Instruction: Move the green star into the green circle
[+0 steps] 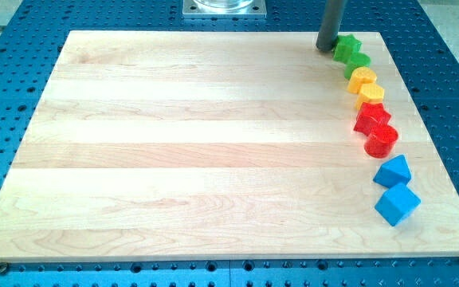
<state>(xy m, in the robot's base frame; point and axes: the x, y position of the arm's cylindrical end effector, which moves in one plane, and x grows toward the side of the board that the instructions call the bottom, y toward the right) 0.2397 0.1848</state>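
The green star (346,47) lies near the board's top right corner. The green circle (357,64) sits just below and to the right of it, touching it. My tip (325,48) rests on the board right against the star's left side. The rod rises straight up and leaves the view at the top.
Below the green blocks a curved line of blocks runs down the right side of the wooden board (213,143): a yellow block (362,78), a second yellow block (371,94), a red star (370,118), a red circle (382,141), a blue triangle (393,170) and a blue cube (397,204). A blue perforated table surrounds the board.
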